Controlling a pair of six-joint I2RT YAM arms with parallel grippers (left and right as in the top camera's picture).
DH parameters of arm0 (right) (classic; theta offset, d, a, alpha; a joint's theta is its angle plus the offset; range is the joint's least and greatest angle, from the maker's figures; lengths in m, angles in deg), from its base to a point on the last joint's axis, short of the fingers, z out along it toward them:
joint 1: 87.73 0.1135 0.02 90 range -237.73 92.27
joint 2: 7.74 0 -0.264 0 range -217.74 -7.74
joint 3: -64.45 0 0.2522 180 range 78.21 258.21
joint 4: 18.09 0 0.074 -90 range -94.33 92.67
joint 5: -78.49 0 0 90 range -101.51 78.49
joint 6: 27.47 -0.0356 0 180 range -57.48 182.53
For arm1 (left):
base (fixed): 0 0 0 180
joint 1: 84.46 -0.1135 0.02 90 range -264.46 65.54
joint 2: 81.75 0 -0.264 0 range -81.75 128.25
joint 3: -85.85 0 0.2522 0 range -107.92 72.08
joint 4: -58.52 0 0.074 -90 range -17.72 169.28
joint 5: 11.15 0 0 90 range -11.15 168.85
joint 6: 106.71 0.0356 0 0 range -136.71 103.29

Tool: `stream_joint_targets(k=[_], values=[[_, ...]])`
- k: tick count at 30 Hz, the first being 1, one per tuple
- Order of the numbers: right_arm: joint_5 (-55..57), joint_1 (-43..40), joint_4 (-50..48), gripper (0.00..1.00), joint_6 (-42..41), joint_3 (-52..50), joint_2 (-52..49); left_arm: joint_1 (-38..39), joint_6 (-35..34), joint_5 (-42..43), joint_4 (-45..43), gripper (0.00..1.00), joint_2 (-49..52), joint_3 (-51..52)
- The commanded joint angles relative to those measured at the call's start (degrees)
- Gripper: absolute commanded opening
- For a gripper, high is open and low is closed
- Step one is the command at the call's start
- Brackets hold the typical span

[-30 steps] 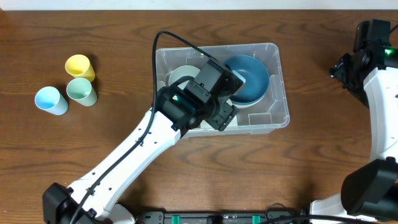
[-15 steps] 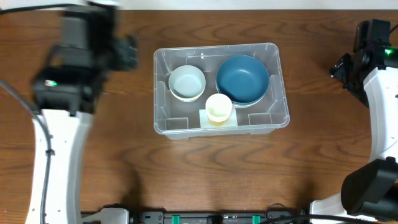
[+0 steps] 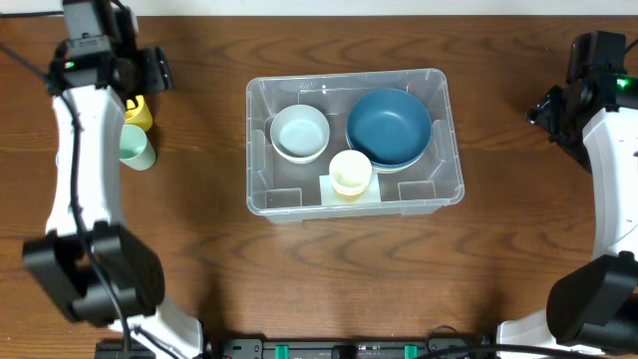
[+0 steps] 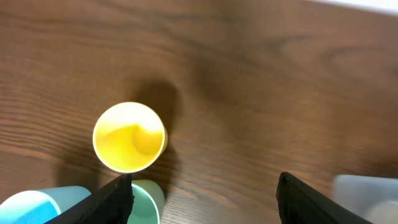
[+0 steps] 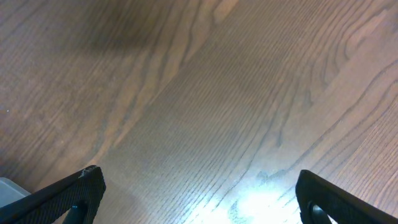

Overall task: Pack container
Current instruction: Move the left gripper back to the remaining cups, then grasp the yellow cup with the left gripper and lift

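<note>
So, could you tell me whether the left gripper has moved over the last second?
Yes. The left gripper was over the container, and it is now well to the left of it, near the yellow cup.

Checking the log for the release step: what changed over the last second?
The left gripper moved away from above the container and swung left, now open above the yellow cup. That uncovered a cream cup standing in the container. The pale bowl, blue bowl, green cup, light-blue cup and right gripper stayed put.
</note>
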Motion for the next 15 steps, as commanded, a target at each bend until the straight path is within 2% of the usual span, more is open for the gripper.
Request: stream_joint_targets(k=[1,8,15], values=[[1.01,-0.24,0.04,0.99,-0.76,0.11,0.00,-0.11,2.29,-5.51,-1.18,0.74,3.43,0.13],[0.98,-0.24,0.04,0.99,-0.76,0.13,0.00,-0.46,2.47,-6.91,-4.76,0.74,8.46,0.13],[1.01,-0.24,0.04,0.99,-0.76,0.13,0.00,-1.40,2.47,-6.91,-4.24,0.74,13.97,0.15]])
